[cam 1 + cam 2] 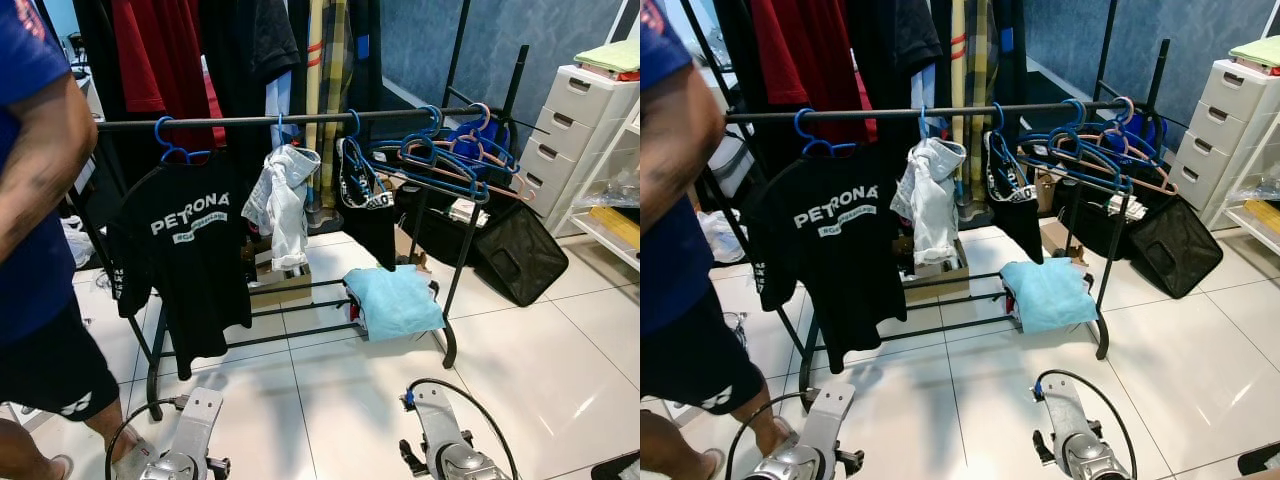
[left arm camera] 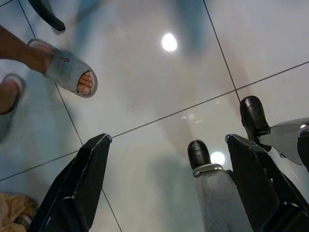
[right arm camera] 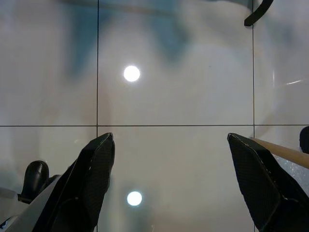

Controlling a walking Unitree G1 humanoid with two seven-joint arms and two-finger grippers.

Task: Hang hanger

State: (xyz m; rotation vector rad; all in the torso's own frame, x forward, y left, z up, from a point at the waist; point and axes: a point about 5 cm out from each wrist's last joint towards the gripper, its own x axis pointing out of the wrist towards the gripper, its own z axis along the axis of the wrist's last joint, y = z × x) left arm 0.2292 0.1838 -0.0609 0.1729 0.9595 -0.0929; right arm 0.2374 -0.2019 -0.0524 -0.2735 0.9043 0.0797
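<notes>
White tiles lie under the rail, my landmark. Left of it stands a person. On it hang shirt, then spare hangers, parked for reach. Below it, left gripper and right gripper gape, empty, aimed floorward.

Silver arms, looping black cables, black fingers.

White tiled floor carries black clothes rack; light-blue cloth on rack's low bars, 3 o'clock end.
</notes>
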